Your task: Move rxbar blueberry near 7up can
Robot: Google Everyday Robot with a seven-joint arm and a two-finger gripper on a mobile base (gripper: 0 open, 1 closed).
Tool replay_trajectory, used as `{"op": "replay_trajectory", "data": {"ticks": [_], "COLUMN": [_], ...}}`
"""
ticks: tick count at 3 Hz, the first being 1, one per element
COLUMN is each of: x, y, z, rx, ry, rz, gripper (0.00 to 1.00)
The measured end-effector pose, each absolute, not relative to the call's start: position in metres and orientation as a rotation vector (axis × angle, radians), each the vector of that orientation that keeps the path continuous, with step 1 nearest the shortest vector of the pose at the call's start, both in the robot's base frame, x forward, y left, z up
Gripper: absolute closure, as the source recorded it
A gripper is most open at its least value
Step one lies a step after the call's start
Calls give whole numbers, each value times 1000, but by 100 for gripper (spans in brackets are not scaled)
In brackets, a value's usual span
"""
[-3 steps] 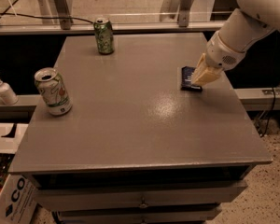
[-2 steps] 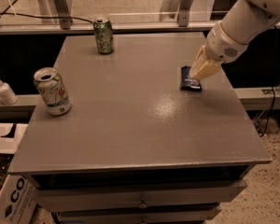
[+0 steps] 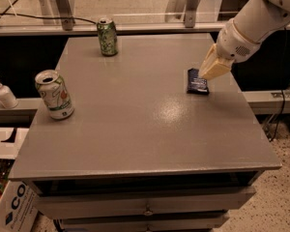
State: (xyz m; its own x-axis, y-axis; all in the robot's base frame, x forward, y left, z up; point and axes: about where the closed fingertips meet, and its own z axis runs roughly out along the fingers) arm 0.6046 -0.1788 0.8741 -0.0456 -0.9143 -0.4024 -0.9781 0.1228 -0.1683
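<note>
The rxbar blueberry (image 3: 196, 82), a flat dark-blue bar, lies on the grey table (image 3: 135, 124) near its right edge. My gripper (image 3: 210, 75) hangs from the white arm at the upper right, its cream tip just above the bar's right end. The bar still rests on the table. The 7up can (image 3: 54, 94), pale with green marks and a red spot, stands upright at the table's left edge, far from the bar.
A darker green can (image 3: 107, 36) stands at the back of the table. A white pump bottle (image 3: 3, 94) sits on a ledge left of the table. A cardboard box (image 3: 9, 204) is on the floor at lower left. Drawers are below the tabletop.
My gripper has risen slightly. The bar and both cans have not moved.
</note>
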Motion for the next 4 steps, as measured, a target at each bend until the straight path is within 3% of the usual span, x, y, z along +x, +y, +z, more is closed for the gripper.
{"op": "replay_trajectory", "data": {"ticks": [3, 4], "x": [625, 626], "y": [-198, -196], "z": [861, 858], "rx": [-1791, -1793], "ry": [2037, 2037], "rz": [199, 203], "gripper": [14, 0]}}
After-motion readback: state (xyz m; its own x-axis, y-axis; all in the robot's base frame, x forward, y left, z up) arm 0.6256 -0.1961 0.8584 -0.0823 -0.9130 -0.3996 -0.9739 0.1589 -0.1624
